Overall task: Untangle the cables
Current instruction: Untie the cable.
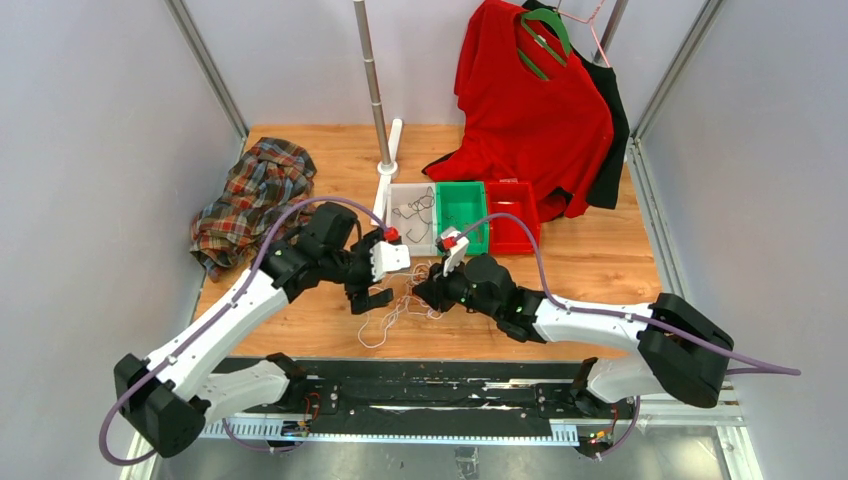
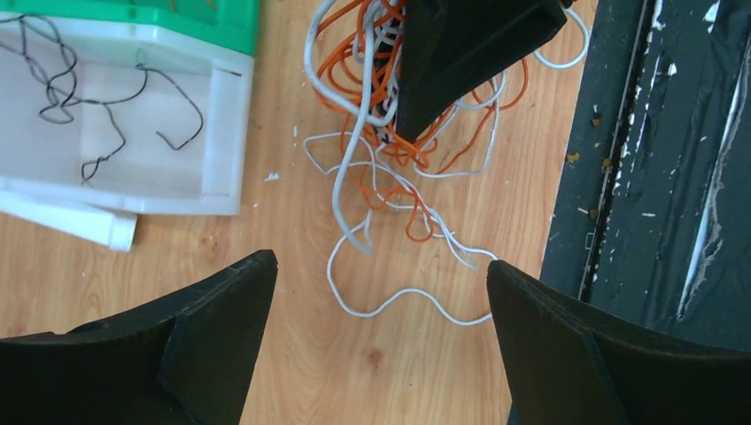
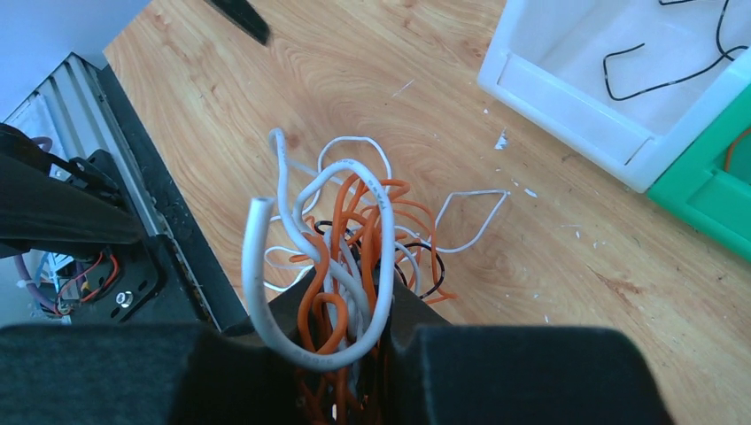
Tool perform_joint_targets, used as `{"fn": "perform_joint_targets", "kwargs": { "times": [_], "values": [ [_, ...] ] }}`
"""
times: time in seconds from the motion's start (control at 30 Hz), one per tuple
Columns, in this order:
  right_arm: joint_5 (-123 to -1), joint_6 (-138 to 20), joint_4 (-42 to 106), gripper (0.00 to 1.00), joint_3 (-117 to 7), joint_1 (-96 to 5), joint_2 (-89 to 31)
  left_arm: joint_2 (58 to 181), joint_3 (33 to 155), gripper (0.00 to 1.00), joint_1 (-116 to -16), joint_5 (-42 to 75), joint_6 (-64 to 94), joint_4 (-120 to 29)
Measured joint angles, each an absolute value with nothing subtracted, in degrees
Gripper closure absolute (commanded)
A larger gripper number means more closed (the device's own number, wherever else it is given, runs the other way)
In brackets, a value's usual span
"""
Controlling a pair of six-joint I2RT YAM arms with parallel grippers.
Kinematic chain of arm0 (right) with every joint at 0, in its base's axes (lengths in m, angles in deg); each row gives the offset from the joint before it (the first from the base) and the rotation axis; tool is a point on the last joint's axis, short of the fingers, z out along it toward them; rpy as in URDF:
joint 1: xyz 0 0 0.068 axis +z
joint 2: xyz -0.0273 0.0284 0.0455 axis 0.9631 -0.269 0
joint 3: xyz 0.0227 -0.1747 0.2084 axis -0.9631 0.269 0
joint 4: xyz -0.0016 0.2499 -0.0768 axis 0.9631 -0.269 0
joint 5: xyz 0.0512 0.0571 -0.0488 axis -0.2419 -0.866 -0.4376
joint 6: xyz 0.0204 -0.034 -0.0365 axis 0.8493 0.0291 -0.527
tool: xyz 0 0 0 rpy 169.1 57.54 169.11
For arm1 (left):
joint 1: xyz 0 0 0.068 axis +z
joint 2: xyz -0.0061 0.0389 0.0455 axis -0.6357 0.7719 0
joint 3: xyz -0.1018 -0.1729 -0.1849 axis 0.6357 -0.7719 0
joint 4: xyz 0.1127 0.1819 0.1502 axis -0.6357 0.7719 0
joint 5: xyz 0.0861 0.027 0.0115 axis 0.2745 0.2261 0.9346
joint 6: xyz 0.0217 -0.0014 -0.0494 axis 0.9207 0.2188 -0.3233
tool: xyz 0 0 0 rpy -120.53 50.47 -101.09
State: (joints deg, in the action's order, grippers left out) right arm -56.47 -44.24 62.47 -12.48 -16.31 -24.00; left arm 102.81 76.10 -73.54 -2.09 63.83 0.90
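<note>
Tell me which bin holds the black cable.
The white bin, leftmost of the three, beside the green bin: a loose black cable lies inside it.

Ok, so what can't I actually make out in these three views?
Right wrist view: the right gripper hides the lower cable tangle between its fingers; pinched strands cannot be counted.
Left wrist view: that gripper covers the tangle's top; the green bin is cut off by the frame edge.
Top view: the tangle is too small, and partly under that gripper, to trace single cables.
</note>
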Motion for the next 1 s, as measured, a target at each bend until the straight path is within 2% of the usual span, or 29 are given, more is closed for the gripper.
{"fn": "perform_joint_targets", "kwargs": {
  "times": [0.13, 0.27, 0.53, 0.57, 0.6, 0.63, 0.7, 0.8, 1.0],
  "values": [
    [-57.6, -44.2, 62.1, 0.87, -13.0, -16.3, -24.0, 106.9, 77.0, 0.33, -74.8, -2.4, 65.8, 0.0],
    [-58.6, -44.2, 62.2, 0.87, -13.1, -16.3, -24.1, 109.3, 77.6, 0.58, -75.2, -2.4, 67.3, -1.2],
    [-60.2, -43.9, 62.5, 0.87, -13.4, -16.3, -24.1, 110.4, 77.9, 0.58, -75.3, -2.5, 67.9, -2.8],
    [-60.4, -43.8, 62.5, 0.86, -13.5, -16.3, -24.1, 110.4, 77.9, 0.61, -75.3, -2.5, 67.8, -2.9],
    [-60.6, -43.6, 62.6, 0.85, -13.6, -16.3, -24.1, 110.5, 77.9, 0.70, -75.3, -2.6, 67.8, -2.9],
    [-60.6, -43.5, 62.8, 0.82, -13.6, -16.3, -24.1, 110.5, 77.9, 0.79, -75.3, -2.6, 67.7, -2.9],
    [-60.8, -43.1, 63.1, 0.67, -13.6, -16.2, -24.1, 110.5, 77.9, 0.99, -75.3, -2.5, 67.6, -3.0],
    [-60.8, -41.9, 63.6, 0.49, -13.6, -16.2, -24.0, 110.4, 77.9, 0.99, -75.3, -1.8, 67.4, -3.1],
    [-57.7, -40.1, 64.6, 0.42, -11.4, -16.3, -20.4, 107.7, 79.1, 0.99, -75.3, -1.0, 68.0, -0.5]
  ]
}}
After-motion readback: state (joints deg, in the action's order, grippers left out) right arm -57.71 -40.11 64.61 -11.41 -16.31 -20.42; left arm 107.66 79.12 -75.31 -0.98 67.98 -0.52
